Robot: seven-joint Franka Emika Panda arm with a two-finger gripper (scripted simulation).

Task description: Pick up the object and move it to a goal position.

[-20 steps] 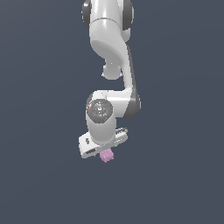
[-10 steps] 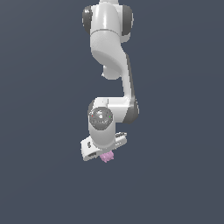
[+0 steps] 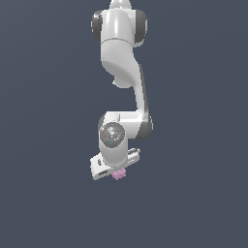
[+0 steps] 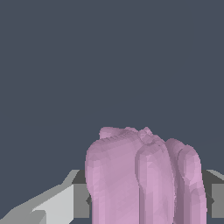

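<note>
A: Exterior view: where is the object (image 3: 119,174)?
B: Beneath the white gripper (image 3: 116,172), clamped between its fingers (image 4: 57,204).
A: Its orientation?
B: Ridges run lengthwise along the fingers; no clear long axis.

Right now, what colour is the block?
Pale pink-lilac, ridged; the block shows best in the wrist view.

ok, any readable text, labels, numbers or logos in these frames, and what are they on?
None readable in either view.
The round cap on the arm's wrist joint carries coloured speckles, too small and blurred to read as text.
The gripper body and the pink-lilac ridged block bear no markings, and the grey background is plain.
</note>
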